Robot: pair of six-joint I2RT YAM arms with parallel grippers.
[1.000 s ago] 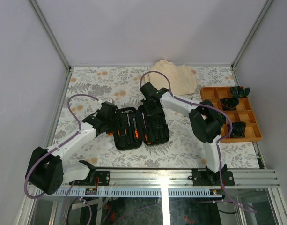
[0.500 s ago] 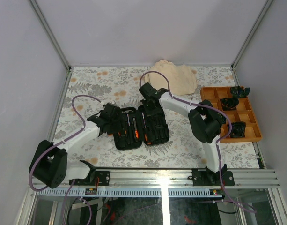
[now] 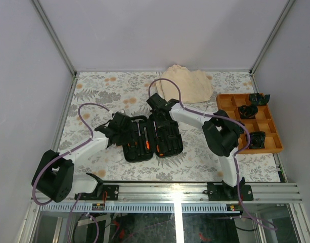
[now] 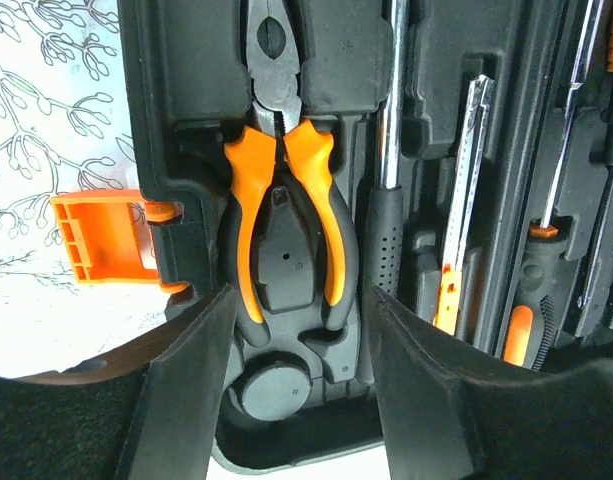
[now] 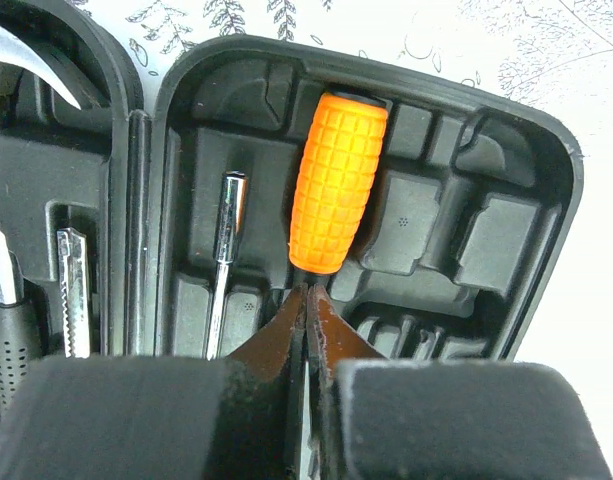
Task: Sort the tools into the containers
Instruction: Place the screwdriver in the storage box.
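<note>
The black tool case [image 3: 152,137] lies open on the table, both halves up. In the left wrist view, orange-handled pliers [image 4: 248,200] lie in their moulded slot beside the orange latch [image 4: 96,238]. My left gripper [image 4: 301,300] hovers open over the handle ends, one finger on each side, nothing gripped. Beside the pliers lie a black-handled hammer [image 4: 386,250] and a slim knife [image 4: 464,200]. In the right wrist view, a knurled orange handle [image 5: 336,185] rests in the other half [image 5: 486,160]. My right gripper [image 5: 308,292] is shut, its tips at the handle's near end.
A beige folded cloth [image 3: 187,83] lies at the back of the table. An orange divided tray [image 3: 268,144] with black items stands at the right. A metal socket bit [image 5: 226,240] and a hammer claw [image 5: 26,60] sit in the case.
The left arm has moved down a little toward the case and its jaws have narrowed slightly. The right wrist has shifted slightly left over the case's far end.
</note>
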